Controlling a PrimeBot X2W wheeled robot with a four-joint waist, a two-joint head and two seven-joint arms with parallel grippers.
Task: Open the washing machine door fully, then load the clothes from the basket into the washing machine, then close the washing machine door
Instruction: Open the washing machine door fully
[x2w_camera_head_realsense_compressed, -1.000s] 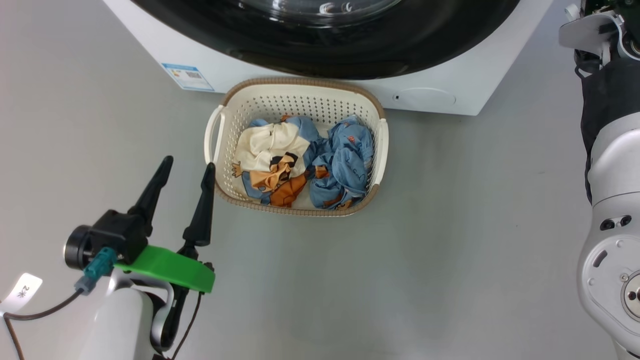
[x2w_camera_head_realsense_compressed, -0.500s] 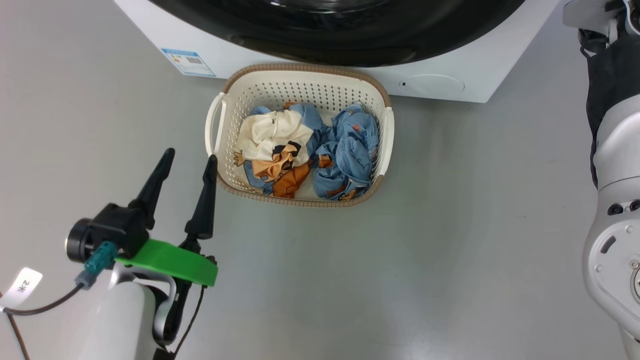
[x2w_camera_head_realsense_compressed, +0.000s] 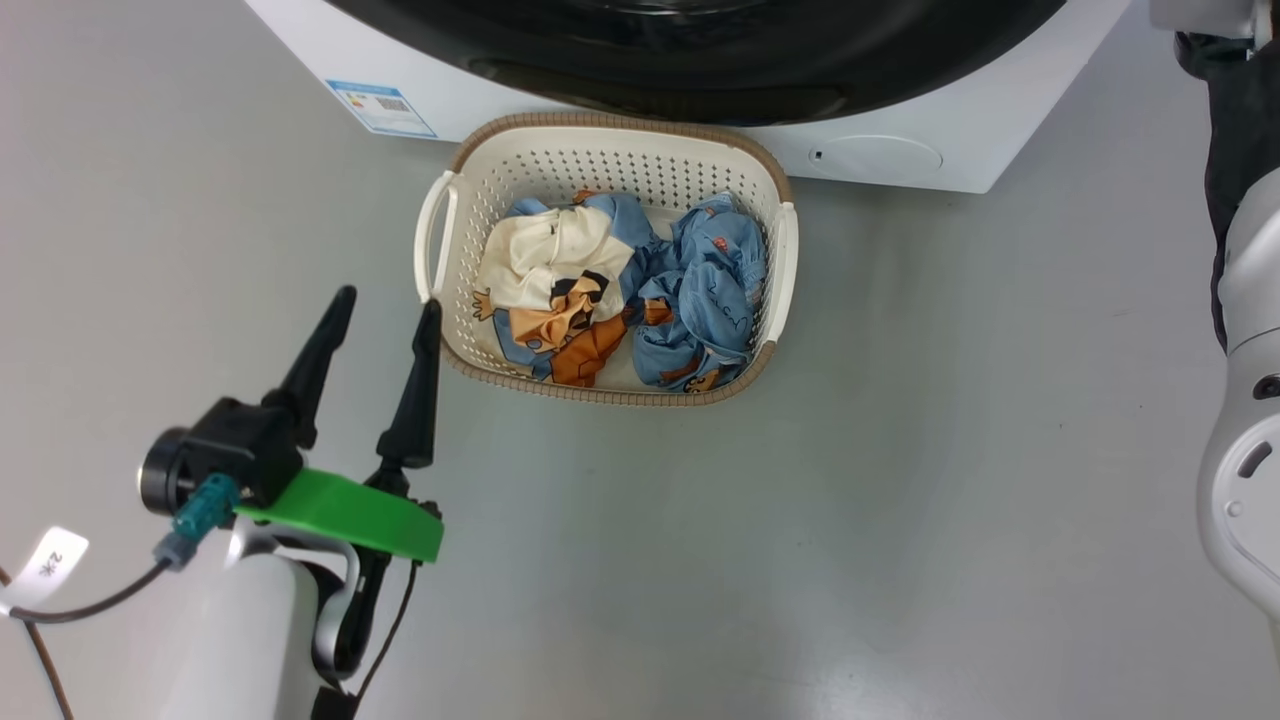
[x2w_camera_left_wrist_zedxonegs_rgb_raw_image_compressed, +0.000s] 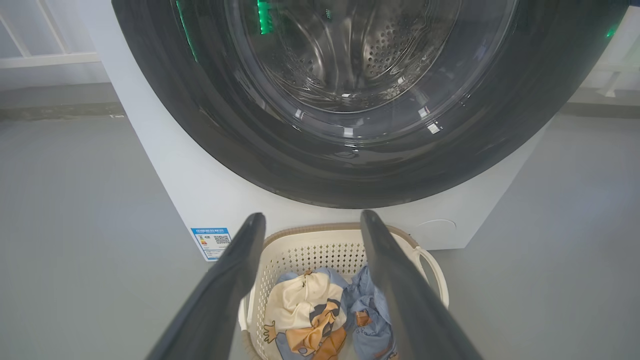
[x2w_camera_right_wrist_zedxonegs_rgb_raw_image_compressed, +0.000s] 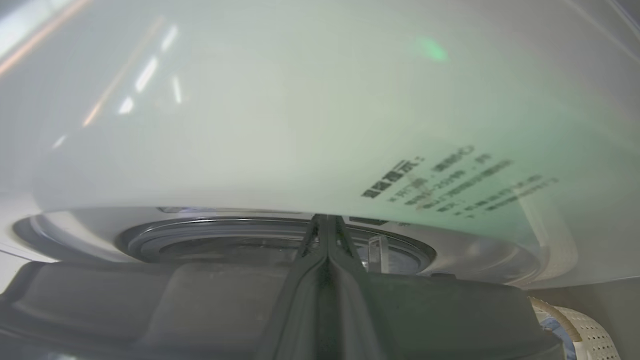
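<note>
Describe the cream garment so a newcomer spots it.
Before the big white washing machine sits a cream perforated basket on the floor. In its left half, head view, lies the cream garment; its orange-and-brown cartoon print sets it apart from the light blue garment beside it.

Smooth grey floor (x2w_camera_head_realsense_compressed: 900, 500) with soft sheen, white rail (x2w_camera_left_wrist_zedxonegs_rgb_raw_image_compressed: 45, 59) at far left, even indoor light

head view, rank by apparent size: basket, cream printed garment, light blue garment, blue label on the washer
1. basket
2 and 3. cream printed garment and light blue garment: look about alike, both crumpled, so not ranked
4. blue label
</note>
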